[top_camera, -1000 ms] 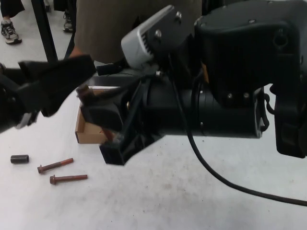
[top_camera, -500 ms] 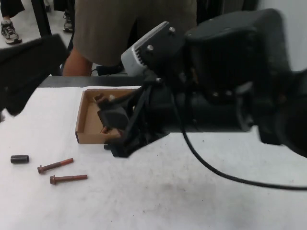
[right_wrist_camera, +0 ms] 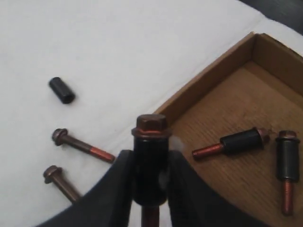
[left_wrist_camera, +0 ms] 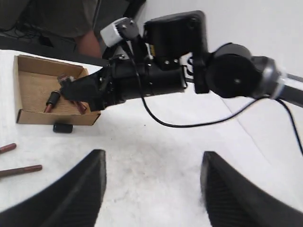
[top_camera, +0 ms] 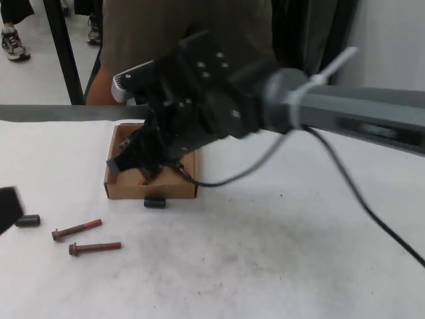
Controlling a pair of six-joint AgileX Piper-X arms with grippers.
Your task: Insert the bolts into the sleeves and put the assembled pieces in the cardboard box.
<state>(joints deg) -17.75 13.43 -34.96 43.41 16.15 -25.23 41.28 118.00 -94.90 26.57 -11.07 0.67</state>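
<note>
Right hand (right_wrist_camera: 150,182) pinches black cylindrical sleeve (right_wrist_camera: 150,165), hex-head copper bolt (right_wrist_camera: 151,124) inside.

No legible text, numbers or signs anywhere. Only candidate is a small orange patch (left_wrist_camera: 153,48) on the black arm housing (left_wrist_camera: 177,35), well behind the right gripper (left_wrist_camera: 68,87), and it's too small to read. The brown cardboard box (left_wrist_camera: 38,117) just under that gripper has plain walls, no readable print.

R hand (right_wrist_camera: 150,163) gripping sleeved bolt (right_wrist_camera: 151,142); L hand (left_wrist_camera: 152,163) spread.
</note>
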